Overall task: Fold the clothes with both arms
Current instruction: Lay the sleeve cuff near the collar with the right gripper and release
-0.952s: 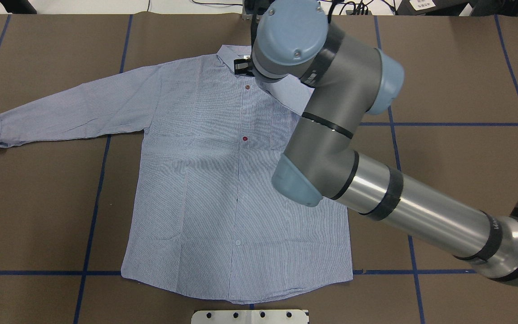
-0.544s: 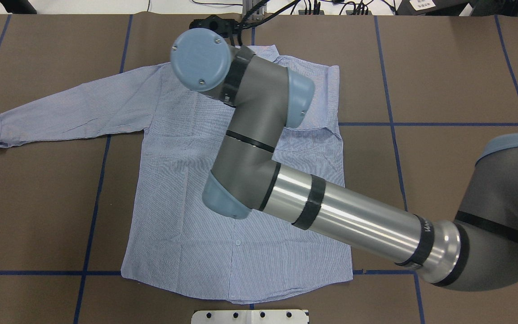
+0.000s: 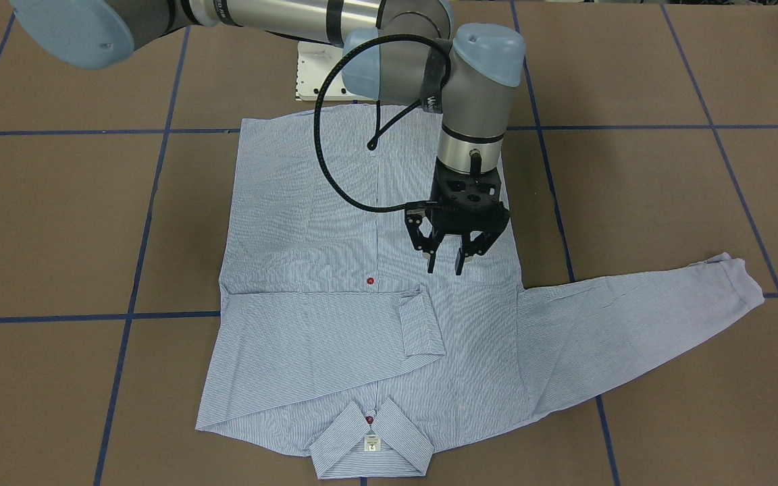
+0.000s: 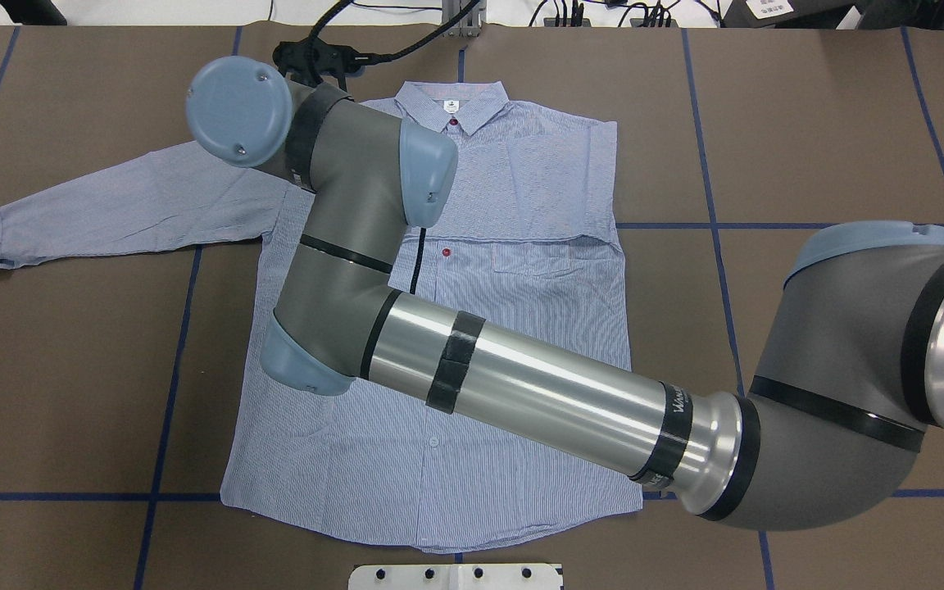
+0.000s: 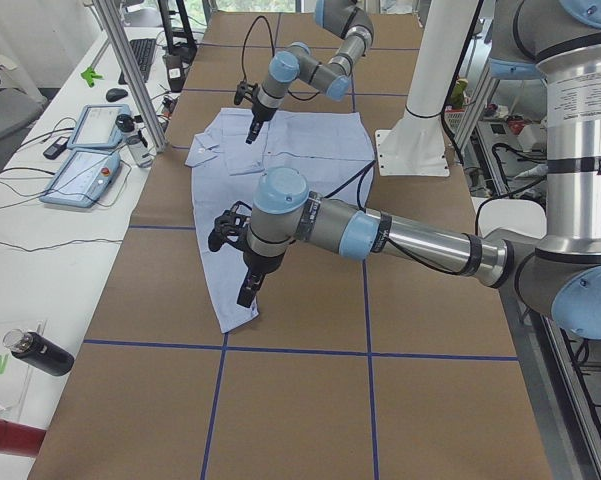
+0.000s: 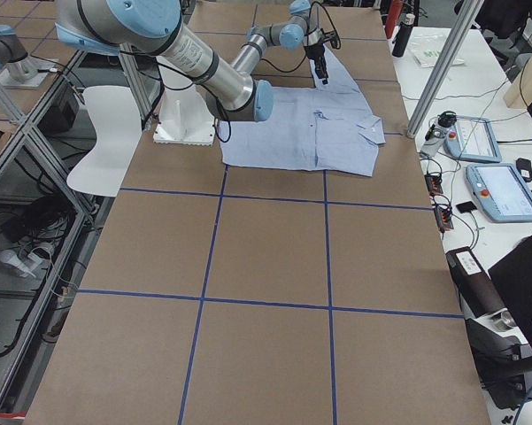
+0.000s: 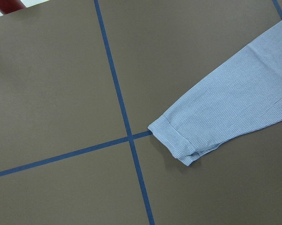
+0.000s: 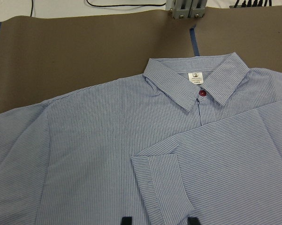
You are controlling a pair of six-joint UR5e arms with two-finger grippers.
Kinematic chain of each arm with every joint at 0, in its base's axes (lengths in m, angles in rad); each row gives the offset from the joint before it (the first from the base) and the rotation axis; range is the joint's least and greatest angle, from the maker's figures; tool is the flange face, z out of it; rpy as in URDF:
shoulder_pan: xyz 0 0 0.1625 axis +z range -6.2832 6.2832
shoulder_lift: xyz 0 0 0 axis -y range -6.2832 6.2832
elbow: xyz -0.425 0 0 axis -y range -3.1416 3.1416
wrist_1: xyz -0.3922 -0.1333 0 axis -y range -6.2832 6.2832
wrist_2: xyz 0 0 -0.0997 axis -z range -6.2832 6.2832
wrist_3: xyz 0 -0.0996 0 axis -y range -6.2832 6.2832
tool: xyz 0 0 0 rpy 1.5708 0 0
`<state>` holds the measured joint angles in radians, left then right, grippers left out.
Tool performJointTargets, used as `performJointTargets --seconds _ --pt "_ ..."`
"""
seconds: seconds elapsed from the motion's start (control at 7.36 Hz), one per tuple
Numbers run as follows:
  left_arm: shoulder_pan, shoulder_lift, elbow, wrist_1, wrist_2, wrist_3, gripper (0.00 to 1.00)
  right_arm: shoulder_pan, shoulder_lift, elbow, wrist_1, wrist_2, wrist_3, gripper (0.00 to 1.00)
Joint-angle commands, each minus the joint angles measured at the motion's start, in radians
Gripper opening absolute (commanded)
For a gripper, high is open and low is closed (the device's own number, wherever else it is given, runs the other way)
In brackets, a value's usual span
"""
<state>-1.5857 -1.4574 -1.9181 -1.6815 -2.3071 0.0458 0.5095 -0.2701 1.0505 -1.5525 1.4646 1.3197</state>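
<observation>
Right pincer spread above shirt; left pincer near cuff, state unclear.

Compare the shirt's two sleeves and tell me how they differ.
The folded sleeve lies across the shirt front; the outstretched sleeve lies on the table, angled away from the body. The folded sleeve's cuff ends near the red button; the outstretched sleeve's cuff rests on bare table. Both lie flat and share the same fine stripe.
</observation>
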Motion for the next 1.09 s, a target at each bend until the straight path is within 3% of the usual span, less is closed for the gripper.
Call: performJointTargets --seconds 0.0,0.27,0.41,0.54,0.68,0.95 --pt "0.000 0.009 -0.002 -0.003 0.000 0.002 1.00 0.003 0.005 -0.026 -0.006 0.020 0.006 1.00" --pt "0.001 0.009 -0.005 -0.003 0.000 -0.001 1.00 0.056 -0.111 0.063 0.018 0.110 -0.072 1.00" --pt "0.001 0.009 -0.010 -0.003 0.000 0.000 1.00 0.079 -0.168 0.081 0.113 0.147 -0.080 1.00" --pt "0.000 0.009 -0.012 -0.003 0.000 -0.001 1.00 0.084 -0.246 0.079 0.303 0.160 -0.068 0.98" --pt "0.000 0.009 -0.012 -0.003 0.000 0.000 1.00 0.083 -0.289 0.079 0.392 0.160 -0.021 0.94" --pt "0.000 0.009 -0.012 -0.003 0.000 0.000 1.00 0.049 -0.372 0.068 0.556 0.149 0.041 0.75"
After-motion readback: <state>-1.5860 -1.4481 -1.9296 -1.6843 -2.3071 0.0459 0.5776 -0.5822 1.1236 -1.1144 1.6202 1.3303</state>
